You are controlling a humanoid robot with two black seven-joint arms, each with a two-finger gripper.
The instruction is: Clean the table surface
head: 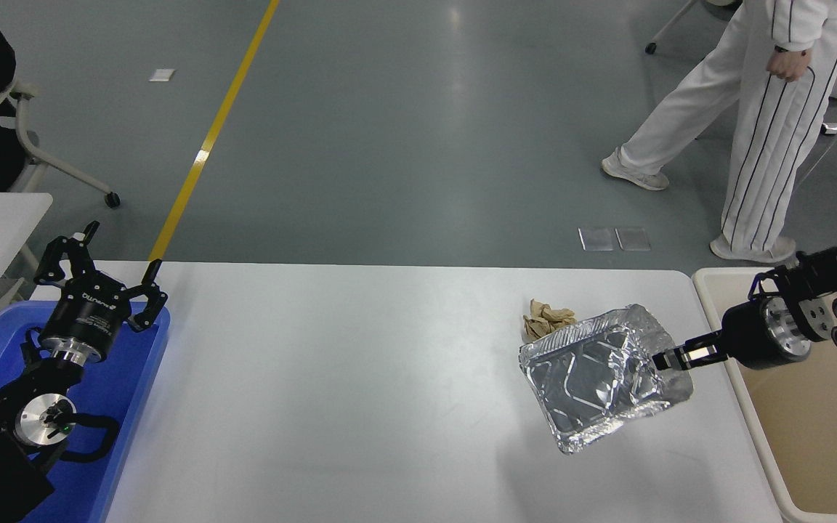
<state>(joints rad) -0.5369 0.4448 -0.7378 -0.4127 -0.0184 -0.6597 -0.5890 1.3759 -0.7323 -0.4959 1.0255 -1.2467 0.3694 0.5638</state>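
White table [360, 392] on grey floor [404, 131]; right claw [669, 358] pinches a tilted foil tray [593, 378] by its rim.

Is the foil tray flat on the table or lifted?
Lifted and tilted: the right end effector grips the foil tray by its right rim, its shadow apart on the table surface.
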